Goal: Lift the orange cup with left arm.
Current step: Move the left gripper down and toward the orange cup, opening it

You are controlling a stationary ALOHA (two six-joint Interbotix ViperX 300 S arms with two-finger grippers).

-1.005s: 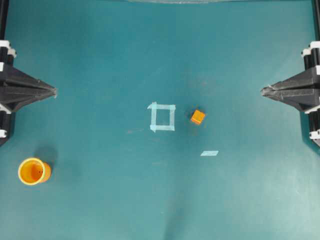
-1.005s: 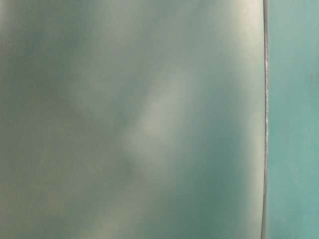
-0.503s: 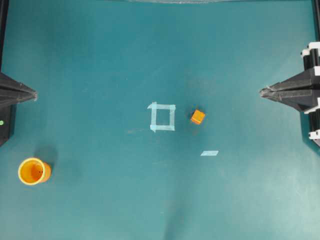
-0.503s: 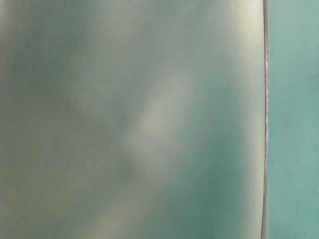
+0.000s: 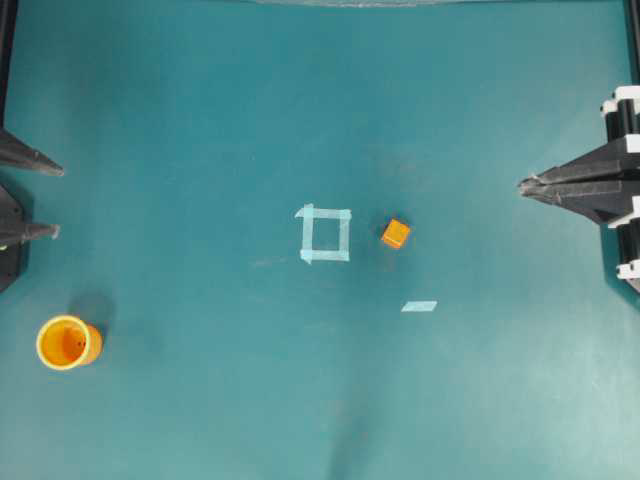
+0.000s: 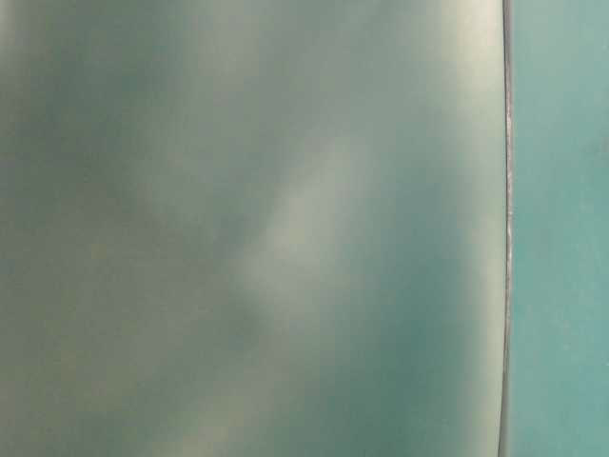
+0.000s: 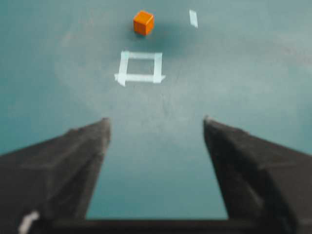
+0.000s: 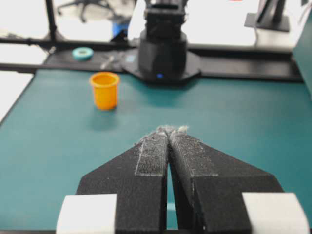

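Observation:
The orange cup (image 5: 68, 342) stands upright on the teal table at the near left, and shows small in the right wrist view (image 8: 105, 90). My left gripper (image 5: 55, 200) is at the left edge, above the cup in the overhead view and well apart from it. Its jaws stand wide open with only bare table between them in the left wrist view (image 7: 156, 121). The cup is out of the left wrist view. My right gripper (image 5: 524, 184) sits at the right edge, shut and holding nothing, its tips pressed together (image 8: 170, 130).
A small orange cube (image 5: 395, 234) lies right of a pale tape square (image 5: 325, 234) at the table's middle. A short tape strip (image 5: 419, 306) lies nearer the front. The left arm's base (image 8: 162, 46) stands at the far end in the right wrist view. The table-level view is a blur.
My left gripper has drawn back toward the left edge and its jaws have gone from shut to wide open. The cup, cube and right gripper have not moved.

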